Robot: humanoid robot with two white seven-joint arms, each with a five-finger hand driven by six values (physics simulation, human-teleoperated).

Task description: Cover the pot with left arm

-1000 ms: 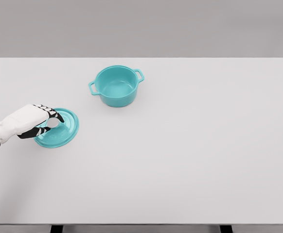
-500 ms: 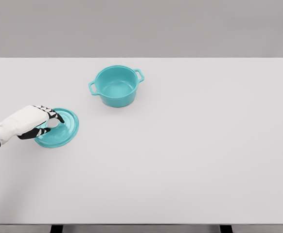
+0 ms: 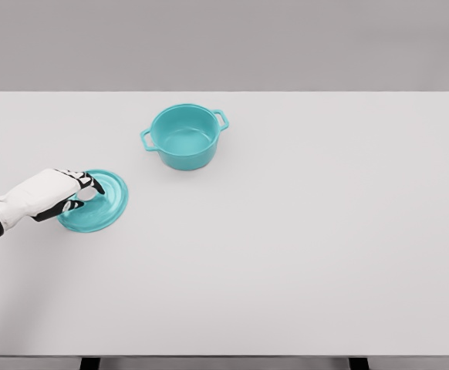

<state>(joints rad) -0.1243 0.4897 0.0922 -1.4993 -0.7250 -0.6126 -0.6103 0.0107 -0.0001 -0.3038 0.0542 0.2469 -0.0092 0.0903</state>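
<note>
In the head view, the left hand (image 3: pixel 64 193) comes in from the desk's left edge and is clenched around the knob at the middle of the lid (image 3: pixel 95 202), fingers (image 3: pixel 84 182) curled over the top and thumb below it. The lid sits near the left edge of the desk (image 3: pixel 302 254), roughly halfway between front and back; whether it is flat on the surface or just lifted I cannot tell, though its left side is hidden under the hand. The pot (image 3: pixel 184 136) stands open and upright, apart from the lid, further back and toward the middle, its two side handles pointing to the left front and the right back. The right arm is not in view. The step in hand looks like securing the grasp and starting the lift. To do it well, the grip on the knob should be firm and centred so the lid hangs level, then the lid should rise clear of the desk, high enough to pass over the pot's near rim. It should travel back and to the right, settle centred over the opening, and come down flat, so that one edge does not catch the rim or nudge the pot.
</note>
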